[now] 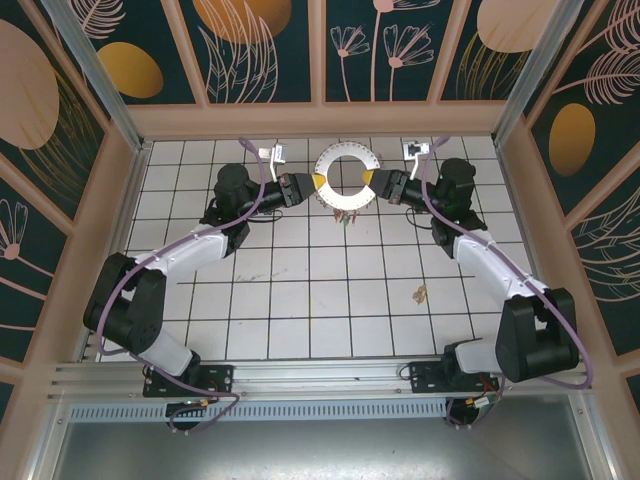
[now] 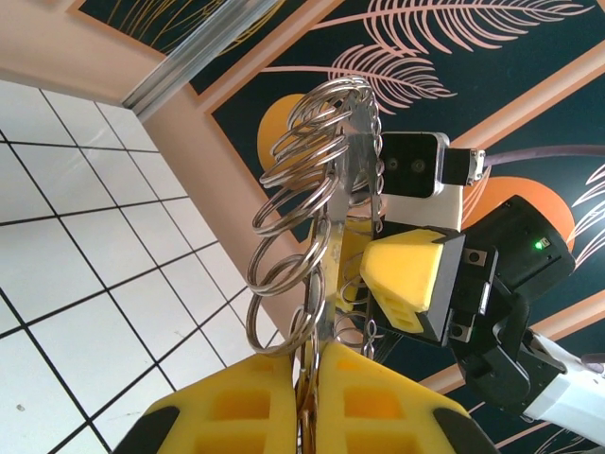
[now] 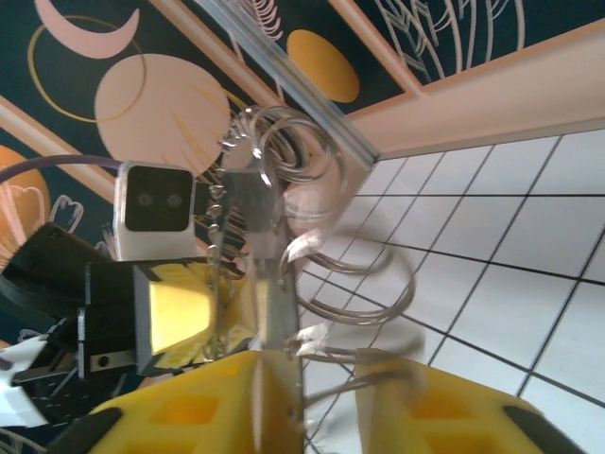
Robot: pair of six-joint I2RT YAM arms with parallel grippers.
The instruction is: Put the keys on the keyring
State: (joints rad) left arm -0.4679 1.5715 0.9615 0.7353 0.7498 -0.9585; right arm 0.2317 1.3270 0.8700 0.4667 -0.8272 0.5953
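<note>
Left pincer (image 1: 316, 182) tight on keyring (image 1: 343, 153) rim

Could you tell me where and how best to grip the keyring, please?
Probably the keyring by its flat band, pinched across its faces from the side, edge-on, as the left gripper does: the band is thin and flat, while the fringing wire loops dangle loose.

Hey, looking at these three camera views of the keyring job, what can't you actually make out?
Top view: a loose speck is too small to call a key; the bits hanging under the keyring are too small to count.
Right wrist view: the loops are blurred, uncountable.
Left wrist view: the fingers of the left gripper are cut off by the bottom edge.
</note>
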